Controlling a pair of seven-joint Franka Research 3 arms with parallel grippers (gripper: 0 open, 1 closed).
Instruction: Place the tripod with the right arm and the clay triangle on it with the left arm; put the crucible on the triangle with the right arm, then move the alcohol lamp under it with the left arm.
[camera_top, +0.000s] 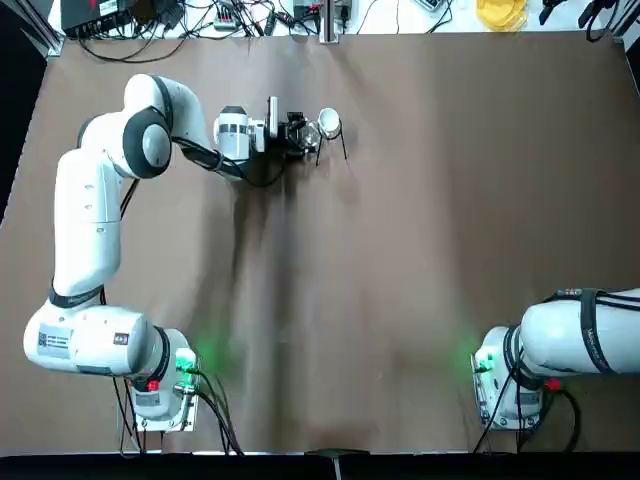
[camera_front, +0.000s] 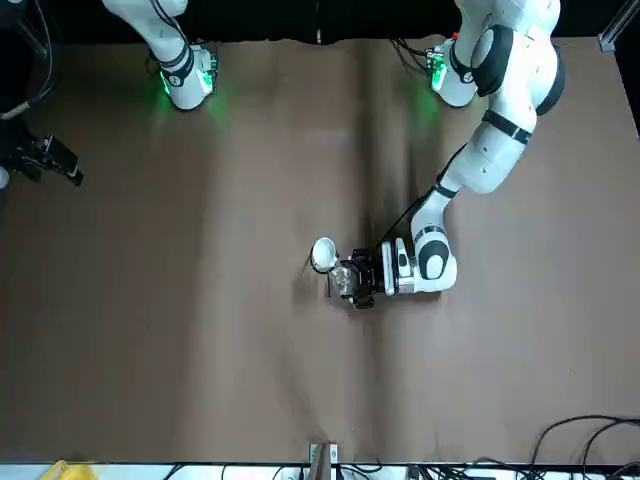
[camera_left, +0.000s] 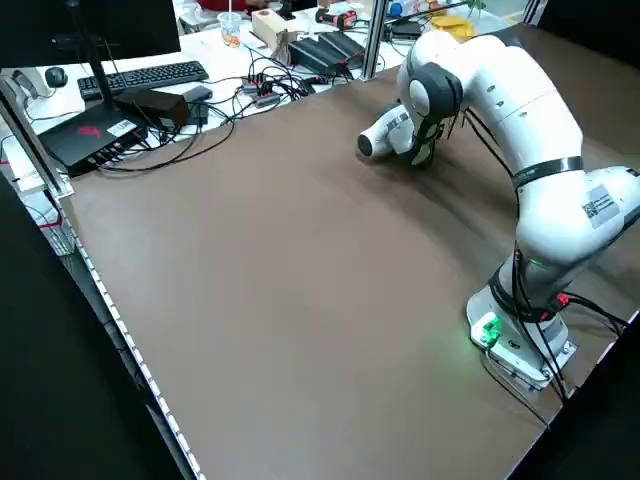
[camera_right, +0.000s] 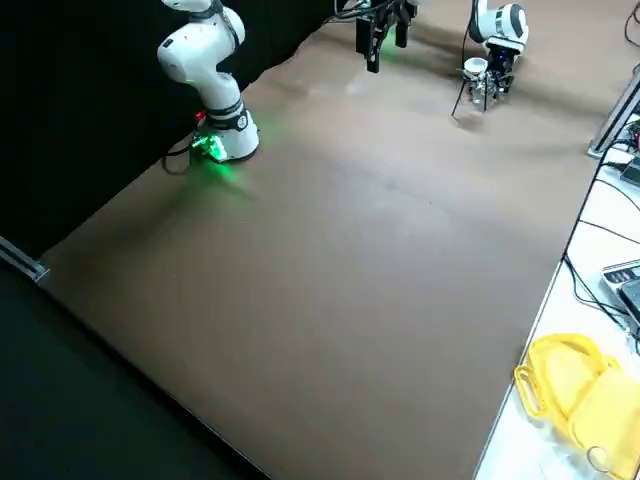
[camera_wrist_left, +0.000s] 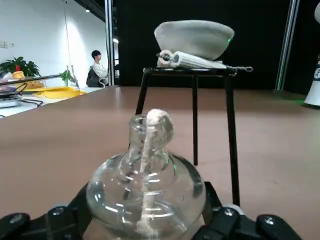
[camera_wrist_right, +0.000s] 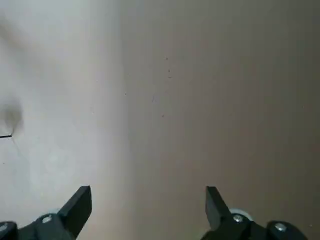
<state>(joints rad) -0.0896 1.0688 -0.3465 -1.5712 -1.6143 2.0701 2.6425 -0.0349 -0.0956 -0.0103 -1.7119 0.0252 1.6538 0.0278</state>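
Your tripod stands near the middle of the counter, clay triangle and crucible stacked on it. Only the last step remains: the left tool, clamped on the alcohol lamp, sits just beside the legs. The right tool hangs spread and empty.

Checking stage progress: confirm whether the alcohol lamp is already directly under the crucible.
No. In the left wrist view the alcohol lamp sits between the left claw's fingers, short of the tripod carrying the crucible.
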